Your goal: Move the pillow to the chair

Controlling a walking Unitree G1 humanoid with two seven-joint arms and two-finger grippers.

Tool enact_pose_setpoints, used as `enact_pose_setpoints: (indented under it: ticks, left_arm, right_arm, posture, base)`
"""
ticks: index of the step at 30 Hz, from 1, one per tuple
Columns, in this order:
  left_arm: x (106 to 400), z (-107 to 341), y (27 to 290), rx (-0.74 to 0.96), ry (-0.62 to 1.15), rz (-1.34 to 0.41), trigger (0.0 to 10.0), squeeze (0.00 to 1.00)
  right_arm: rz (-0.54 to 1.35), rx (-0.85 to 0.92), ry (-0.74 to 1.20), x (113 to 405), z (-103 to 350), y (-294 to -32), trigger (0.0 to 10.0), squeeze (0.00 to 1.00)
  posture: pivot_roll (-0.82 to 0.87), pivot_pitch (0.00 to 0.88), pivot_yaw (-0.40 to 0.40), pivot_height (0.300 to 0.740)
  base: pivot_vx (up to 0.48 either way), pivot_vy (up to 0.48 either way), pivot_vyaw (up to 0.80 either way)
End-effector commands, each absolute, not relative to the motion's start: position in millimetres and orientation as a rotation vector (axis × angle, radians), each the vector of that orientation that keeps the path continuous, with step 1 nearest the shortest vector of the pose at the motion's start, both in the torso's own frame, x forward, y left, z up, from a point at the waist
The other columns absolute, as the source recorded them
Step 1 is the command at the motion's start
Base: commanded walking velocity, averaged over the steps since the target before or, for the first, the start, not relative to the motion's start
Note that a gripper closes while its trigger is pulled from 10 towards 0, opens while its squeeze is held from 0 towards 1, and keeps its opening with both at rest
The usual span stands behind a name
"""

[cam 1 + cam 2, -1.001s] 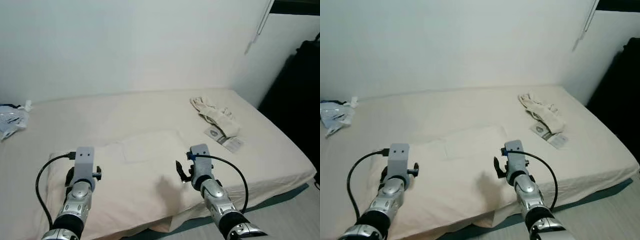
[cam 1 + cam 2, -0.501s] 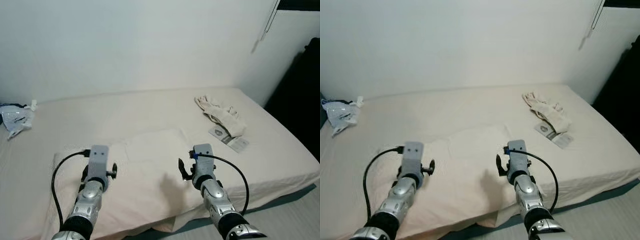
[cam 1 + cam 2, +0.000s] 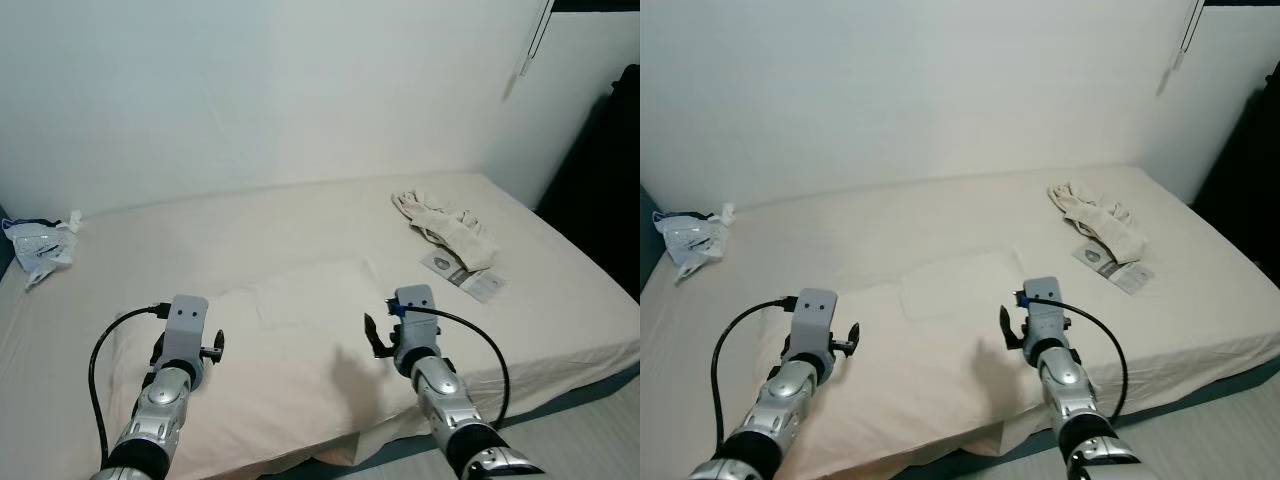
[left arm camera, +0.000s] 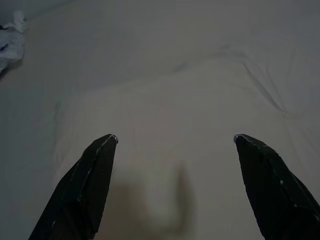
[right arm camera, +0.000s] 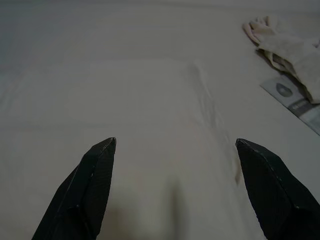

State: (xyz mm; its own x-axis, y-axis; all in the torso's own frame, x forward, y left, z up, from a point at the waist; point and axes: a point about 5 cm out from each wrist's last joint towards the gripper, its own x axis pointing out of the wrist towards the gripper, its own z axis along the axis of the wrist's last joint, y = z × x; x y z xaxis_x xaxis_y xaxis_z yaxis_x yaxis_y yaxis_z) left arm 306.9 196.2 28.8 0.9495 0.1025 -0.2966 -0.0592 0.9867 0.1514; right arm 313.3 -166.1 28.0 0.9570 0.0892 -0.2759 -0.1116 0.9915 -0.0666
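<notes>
A cream pillow lies flat on the bed near its front edge, almost the same colour as the sheet. My left arm reaches over the pillow's left part and my right arm over its right end. In the left wrist view my left gripper is open a little above the pillow, holding nothing. In the right wrist view my right gripper is open too, above the pillow's right half.
A crumpled cream cloth and a printed card lie on the bed's right side. A plastic bag sits at the far left by the wall. A dark object stands right of the bed, with floor below.
The whole picture has shifted slightly, so the camera moved. My left arm swung inward over the pillow, then back a little. Both grippers stay open.
</notes>
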Motion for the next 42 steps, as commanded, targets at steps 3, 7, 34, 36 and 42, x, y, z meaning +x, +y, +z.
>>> enact_pose_setpoints:
  ticks: [3, 7, 34, 36, 42]
  left_arm:
    - [309, 29, 193, 0.116, 0.309, 0.090, 10.0, 0.00]
    - [309, 28, 191, 0.067, 0.321, 0.100, 10.0, 0.00]
    - [312, 35, 182, -0.219, 0.246, 0.134, 10.0, 0.00]
    - [313, 36, 181, -0.184, 0.234, 0.125, 10.0, 0.00]
    - [316, 37, 191, -0.075, 0.275, 0.117, 10.0, 0.00]
  right_arm:
    - [0.099, -0.049, 0.282, 310, 24, -163, 10.0, 0.00]
    - [0.107, -0.120, 0.310, 314, 25, -159, 10.0, 0.00]
    - [0.105, -0.091, 0.360, 315, 23, -167, 10.0, 0.00]
    - [0.085, -0.085, 0.370, 315, 22, -170, 10.0, 0.00]
    - [0.134, -0.083, 0.324, 325, 34, -159, 10.0, 0.00]
  posture:
    - [-0.01, 0.000, -0.049, 0.740]
    - [-0.01, 0.000, -0.050, 0.740]
    - [-0.02, 0.000, -0.050, 0.740]
    - [-0.01, 0.006, -0.042, 0.740]
    - [-0.01, 0.038, -0.044, 0.740]
  base:
    - [0.000, 0.000, 0.00]
    - [0.000, 0.000, 0.00]
    - [0.000, 0.000, 0.00]
    - [0.000, 0.000, 0.00]
    - [0.000, 0.000, 0.00]
